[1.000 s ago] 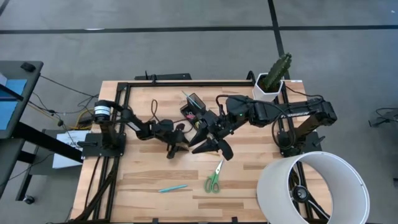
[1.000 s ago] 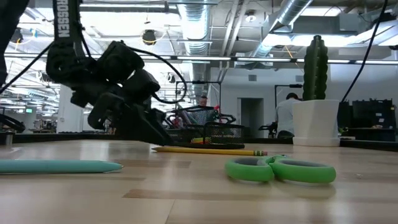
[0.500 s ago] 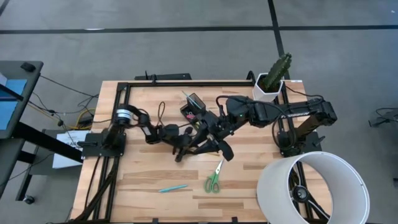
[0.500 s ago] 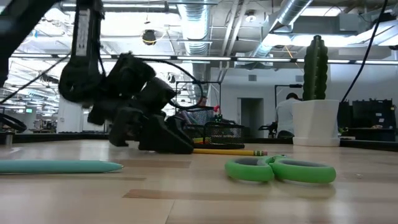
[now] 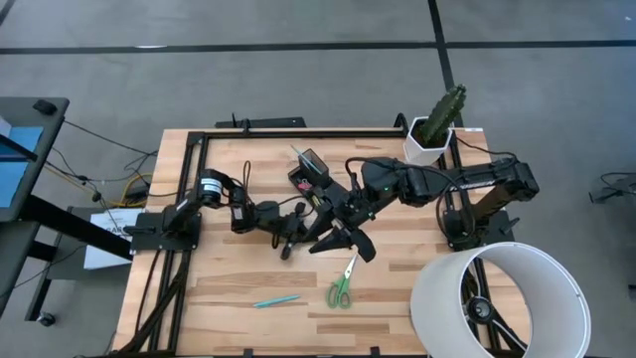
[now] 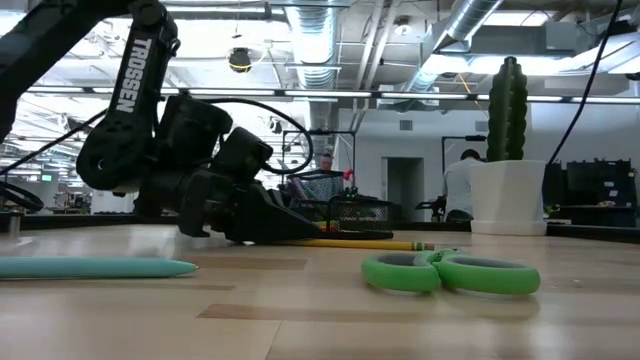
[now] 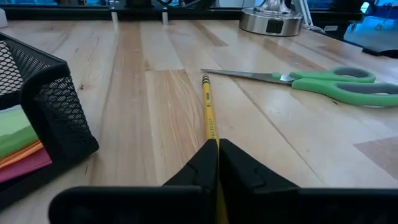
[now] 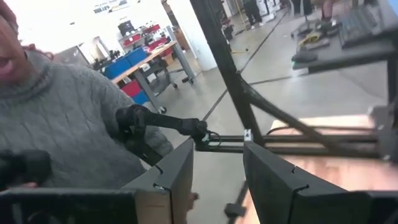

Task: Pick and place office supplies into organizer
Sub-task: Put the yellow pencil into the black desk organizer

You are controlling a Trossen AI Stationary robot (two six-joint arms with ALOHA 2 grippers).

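Now the left end effector (image 7: pixel 217 163) is shut empty above the yellow pencil (image 7: pixel 208 115), low on the counter (image 5: pixel 229 288), organizer (image 5: pixel 309 171) at one o'clock. Right end effector (image 5: pixel 343 239) hovers spread alongside. Off-centre grip; the pencil could swivel or slip on lifting.

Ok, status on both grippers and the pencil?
Left gripper shut empty above yellow pencil, pencil flat on table. Right gripper open, empty. Scissors nearby, clear.

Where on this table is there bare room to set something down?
Bare wood lies left of the teal pen and between the green scissors and the white cylinder. The middle is crowded: both arms meet beside the organizer.
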